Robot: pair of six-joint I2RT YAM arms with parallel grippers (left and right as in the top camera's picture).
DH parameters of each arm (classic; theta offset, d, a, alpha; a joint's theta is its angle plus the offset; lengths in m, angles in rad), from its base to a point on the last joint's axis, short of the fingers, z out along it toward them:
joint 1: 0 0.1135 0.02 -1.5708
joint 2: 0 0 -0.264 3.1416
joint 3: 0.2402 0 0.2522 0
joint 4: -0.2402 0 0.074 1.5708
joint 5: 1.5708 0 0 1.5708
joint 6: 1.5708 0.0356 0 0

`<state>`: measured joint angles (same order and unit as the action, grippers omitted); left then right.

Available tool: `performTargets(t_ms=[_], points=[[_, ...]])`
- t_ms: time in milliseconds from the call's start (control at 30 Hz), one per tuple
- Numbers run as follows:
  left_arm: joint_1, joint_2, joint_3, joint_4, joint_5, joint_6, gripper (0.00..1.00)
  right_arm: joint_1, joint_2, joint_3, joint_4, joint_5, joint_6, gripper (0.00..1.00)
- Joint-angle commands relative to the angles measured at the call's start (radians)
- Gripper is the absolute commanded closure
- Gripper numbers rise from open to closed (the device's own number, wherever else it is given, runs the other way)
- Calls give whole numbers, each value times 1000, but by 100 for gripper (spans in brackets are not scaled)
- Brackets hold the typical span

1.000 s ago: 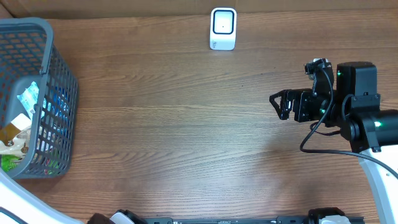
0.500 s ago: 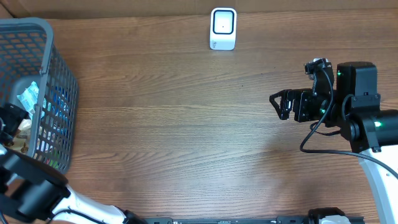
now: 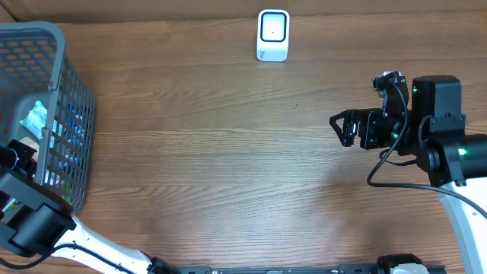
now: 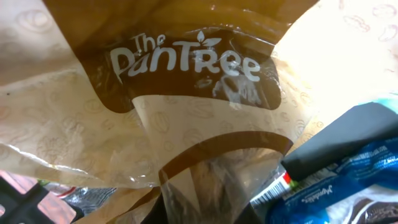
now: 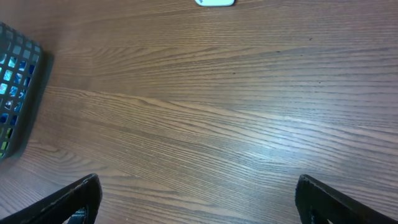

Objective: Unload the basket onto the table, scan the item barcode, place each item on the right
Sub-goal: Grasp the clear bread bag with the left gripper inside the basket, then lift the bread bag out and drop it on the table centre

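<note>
Viewing overhead: a grey plastic lattice basket [image 3: 74, 129] sits at the left edge with the left gripper [image 3: 11, 156] down inside it. A white rounded barcode scanner [image 3: 273, 34] stands top centre on the wood-grain table [image 3: 228, 167]. The left wrist view shows the basket contents close up: a glossy, crinkled tan-and-brown "The PanTree" bag [image 4: 186, 81] fills the frame, with a blue packet [image 4: 348, 180] at lower right. The left jaws are pressed together; whether they pinch the bag is unclear. The right gripper [image 3: 337, 129] is spread wide at mid right, above the table.
</note>
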<state>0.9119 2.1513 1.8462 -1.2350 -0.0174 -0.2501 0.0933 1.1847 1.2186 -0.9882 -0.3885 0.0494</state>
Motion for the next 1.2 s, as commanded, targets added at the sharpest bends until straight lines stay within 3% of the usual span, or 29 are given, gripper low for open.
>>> performTargets(t_ms=[0,367,533,600,700,833,933,1167], points=[[4,-56,67,-51,49,10,96,2,-4,26,6,-6,4,0],[-26,-591,121,-57,169,13,96,2,-4,26,6,-6,4,0],[-194,-816,120,24,199,103,96,2,-4,26,6,-6,4,0],[-351,-845,120,-5,289,182,96,2,-4,26,14,-7,7,0],[-582,-811,99,-68,321,258,96,2,-4,26,15,-11,7,0],[-844,-677,-28,-87,296,268,96,2,-4,26,13,-11,7,0],[-962,-518,-130,-83,198,190,96,2,-4,26,12,-10,7,0],[-1101,-190,-219,10,190,159,96,2,-4,26,11,-10,7,0]])
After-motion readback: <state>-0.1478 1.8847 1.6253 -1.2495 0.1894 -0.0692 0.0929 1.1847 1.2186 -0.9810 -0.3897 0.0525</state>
